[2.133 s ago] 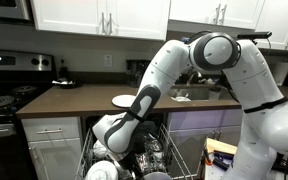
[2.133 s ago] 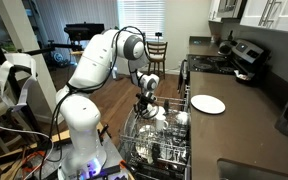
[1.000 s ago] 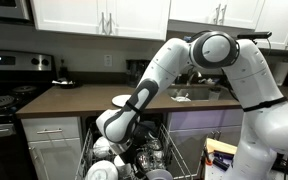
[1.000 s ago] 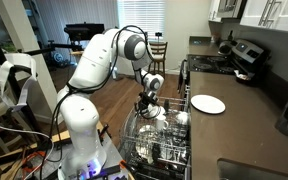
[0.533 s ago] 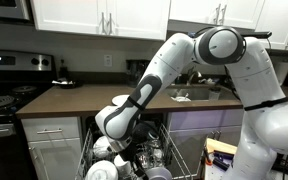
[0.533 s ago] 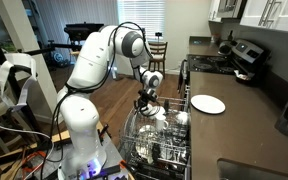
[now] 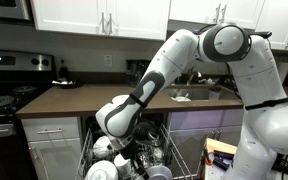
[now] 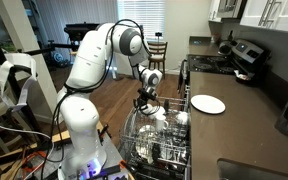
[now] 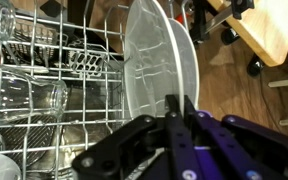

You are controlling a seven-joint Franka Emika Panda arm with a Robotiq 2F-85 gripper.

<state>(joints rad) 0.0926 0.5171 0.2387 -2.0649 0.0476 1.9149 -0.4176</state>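
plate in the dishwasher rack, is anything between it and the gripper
Nothing visible stands between them. In the wrist view the gripper is shut right on the rim of the plate, which stands upright among the wires of the dishwasher rack. No other dish or wire shows between the fingertips and the rim.

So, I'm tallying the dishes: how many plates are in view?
2. The counter plate lies flat on the counter. The rack plate stands on edge over the rack, its rim in the claw. More may be hidden in it.
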